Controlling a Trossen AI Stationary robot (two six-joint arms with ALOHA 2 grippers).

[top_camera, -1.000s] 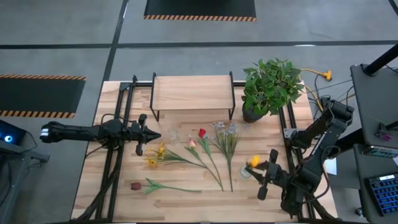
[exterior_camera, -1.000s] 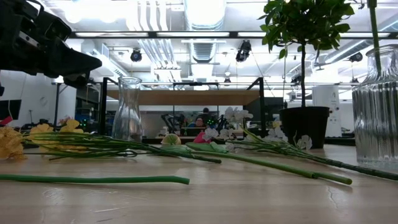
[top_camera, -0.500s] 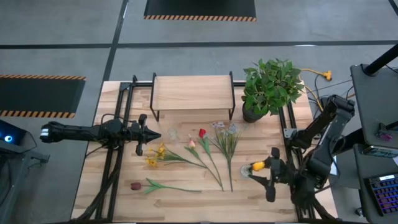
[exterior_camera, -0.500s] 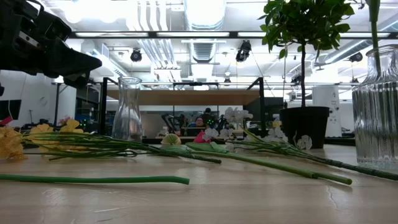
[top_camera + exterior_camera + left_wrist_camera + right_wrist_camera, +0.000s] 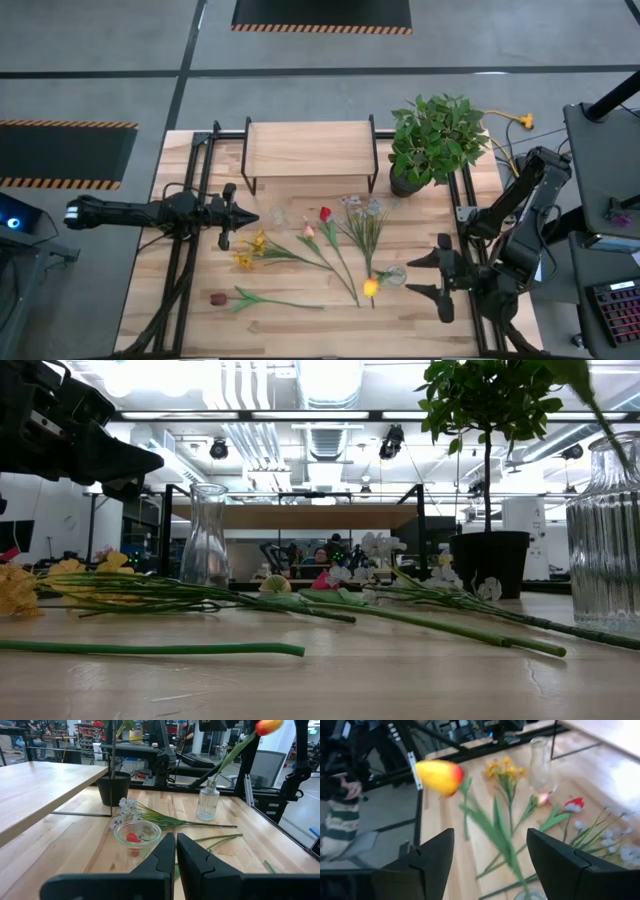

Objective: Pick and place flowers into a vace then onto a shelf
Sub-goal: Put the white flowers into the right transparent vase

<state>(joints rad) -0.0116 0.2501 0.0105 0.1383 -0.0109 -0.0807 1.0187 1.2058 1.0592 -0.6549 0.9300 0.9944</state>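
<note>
A yellow flower point(image 5: 370, 288) stands with its stem in the ribbed glass vase point(image 5: 393, 275) at the table's right and leans toward the near left. Its head point(image 5: 440, 776) shows blurred in the right wrist view. My right gripper point(image 5: 425, 277) hovers open just right of the vase and touches nothing. More flowers lie flat mid-table: yellow sprays point(image 5: 250, 250), pink point(image 5: 308, 232), red point(image 5: 325, 213), white-lilac point(image 5: 362, 210) and maroon point(image 5: 218, 298). My left gripper point(image 5: 240, 215) is shut and waits beside a second clear vase point(image 5: 277, 215). The shelf point(image 5: 310, 150) stands at the back.
A bushy potted plant point(image 5: 435, 140) stands at the back right, beside the shelf. Black frame rails point(image 5: 185, 270) run along the table's left and right sides. Bare wood lies along the near edge point(image 5: 320, 335).
My right gripper has opened and let go of the yellow flower, then risen, turned and drawn back toward the table's right edge. The flower's stem stays in the ribbed vase, while its head has tipped over toward the table's left and near edge.
</note>
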